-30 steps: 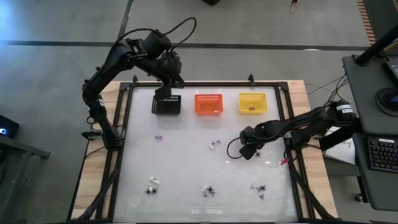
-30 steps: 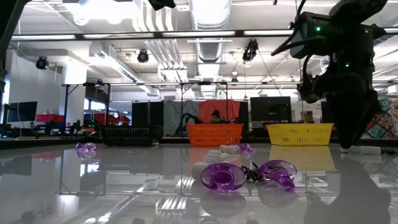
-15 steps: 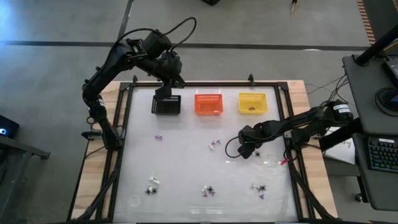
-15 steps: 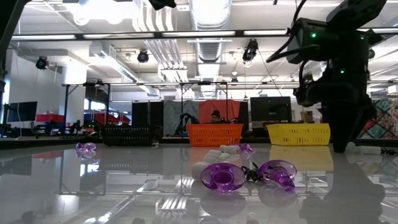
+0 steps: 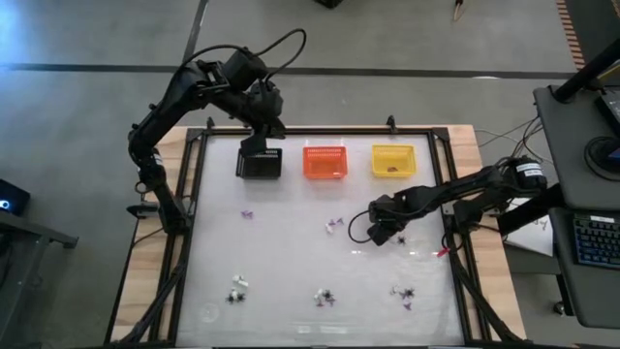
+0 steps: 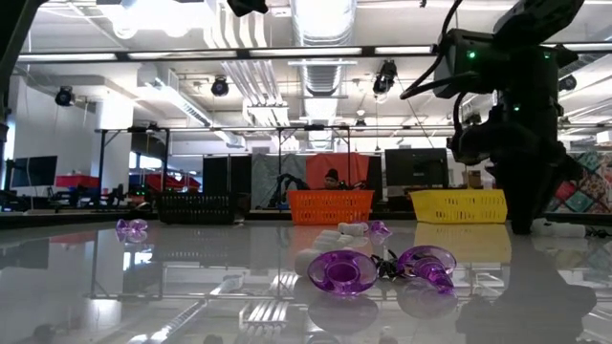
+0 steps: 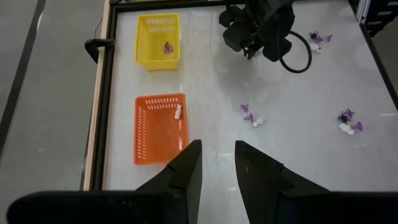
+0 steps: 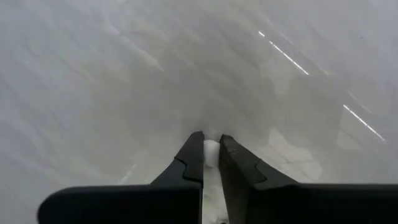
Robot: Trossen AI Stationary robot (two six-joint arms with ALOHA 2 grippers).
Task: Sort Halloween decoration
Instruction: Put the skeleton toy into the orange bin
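Small Halloween decoration pieces lie scattered on the white table: purple ones [image 5: 246, 212], a mixed cluster [image 5: 335, 226], and groups near the front edge [image 5: 237, 288] [image 5: 325, 297] [image 5: 403, 294]. In the low view, purple rings [image 6: 344, 270] lie close by. My right gripper [image 5: 383, 236] points steeply down at the table's right middle, shut on a tiny white piece [image 8: 211, 148]. My left gripper [image 5: 262, 131] hangs high over the black basket [image 5: 260, 162], open with nothing between its fingers [image 7: 217, 158]. My right gripper pinches the tiny white piece [image 8: 211, 148] between its two fingertips, coming from above and pointing steeply down. The piece sits at the tabletop; only a sliver of it shows between the fingers, so its shape cannot be told.
Three baskets stand in a row along the far edge: black, orange [image 5: 325, 161] holding a white piece, and yellow [image 5: 392, 160] holding a purple piece. A black frame [image 5: 320, 130] borders the table. A red-tipped cable [image 5: 441, 252] lies near the right rail.
My right gripper has shifted a little toward the table's left edge, down at the tabletop, and its fingers have come together on the white piece. My left arm has kept still.
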